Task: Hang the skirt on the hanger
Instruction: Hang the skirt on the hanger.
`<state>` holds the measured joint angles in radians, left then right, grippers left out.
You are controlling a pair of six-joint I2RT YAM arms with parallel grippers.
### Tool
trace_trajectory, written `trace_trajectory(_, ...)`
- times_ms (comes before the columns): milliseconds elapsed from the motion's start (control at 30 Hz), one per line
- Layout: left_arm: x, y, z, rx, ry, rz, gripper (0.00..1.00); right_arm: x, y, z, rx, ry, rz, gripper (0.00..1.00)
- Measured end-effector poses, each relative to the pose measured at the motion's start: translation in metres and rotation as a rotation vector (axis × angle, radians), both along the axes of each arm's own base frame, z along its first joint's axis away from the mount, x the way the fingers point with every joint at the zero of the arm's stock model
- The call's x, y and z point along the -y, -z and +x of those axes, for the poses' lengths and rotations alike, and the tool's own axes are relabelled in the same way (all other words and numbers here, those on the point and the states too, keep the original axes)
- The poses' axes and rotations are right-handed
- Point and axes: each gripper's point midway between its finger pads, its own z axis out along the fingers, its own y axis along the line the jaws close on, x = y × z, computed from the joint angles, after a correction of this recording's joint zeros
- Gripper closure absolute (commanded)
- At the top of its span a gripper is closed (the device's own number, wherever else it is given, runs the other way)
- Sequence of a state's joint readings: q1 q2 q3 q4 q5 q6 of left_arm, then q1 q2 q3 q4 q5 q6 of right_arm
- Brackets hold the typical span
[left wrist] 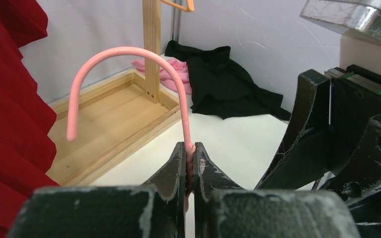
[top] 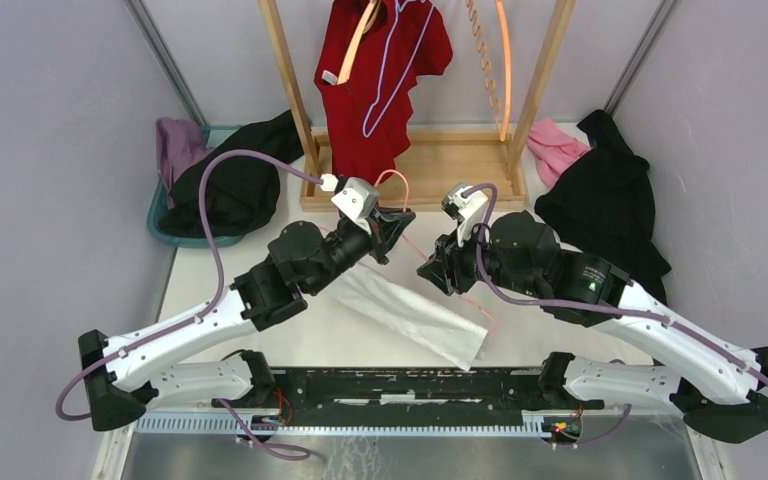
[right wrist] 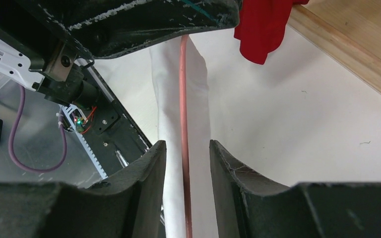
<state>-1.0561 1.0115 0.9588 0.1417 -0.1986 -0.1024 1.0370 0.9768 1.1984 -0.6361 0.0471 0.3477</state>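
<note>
The skirt [top: 410, 310] is a long white cloth draped over the bottom bar of a hanger between the two arms. The thin pink hanger [top: 415, 245] is held above the table. My left gripper [top: 397, 222] is shut on the hanger's neck; in the left wrist view the hanger's hook [left wrist: 129, 49] curves up out of the gripper [left wrist: 189, 148]. My right gripper [top: 438, 270] is open. In the right wrist view the gripper [right wrist: 186, 146] straddles the hanger's sloping shoulder with a gap on each side, and the skirt [right wrist: 168, 99] hangs over the bar below the shoulder.
A wooden rack [top: 415, 165] stands at the back with a red garment [top: 380, 70] hanging on it. A black garment [top: 605, 200] and a pink cloth [top: 555, 145] lie at the right. A teal bin [top: 160, 225] with dark and purple clothes sits at the left.
</note>
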Motion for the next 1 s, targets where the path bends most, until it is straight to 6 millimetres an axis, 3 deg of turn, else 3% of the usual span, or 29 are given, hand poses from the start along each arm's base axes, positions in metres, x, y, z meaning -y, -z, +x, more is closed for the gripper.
trace_trajectory(500,-0.002,-0.013,-0.002,0.024,0.002,-0.043,0.97,-0.009,-0.013,0.000,-0.008,0.002,0.076,0.69)
trace_trajectory(600,-0.002,-0.016,-0.002,0.031,0.003,-0.054,0.97,-0.011,-0.016,0.000,-0.010,-0.001,0.089,0.76)
trace_trajectory(733,-0.001,-0.016,-0.001,0.037,0.003,-0.064,0.97,-0.012,-0.017,0.000,-0.010,0.000,0.099,0.98)
trace_trajectory(867,-0.001,-0.015,0.000,0.037,-0.004,-0.066,0.96,-0.012,-0.016,0.002,-0.010,0.011,0.101,0.99)
trace_trajectory(900,-0.001,-0.015,0.001,0.036,-0.009,-0.067,0.94,-0.011,-0.016,0.002,-0.008,0.014,0.102,0.99)
trace_trajectory(1000,0.001,-0.011,0.004,0.031,-0.018,-0.059,0.73,-0.009,-0.013,0.004,-0.003,0.027,0.101,0.99)
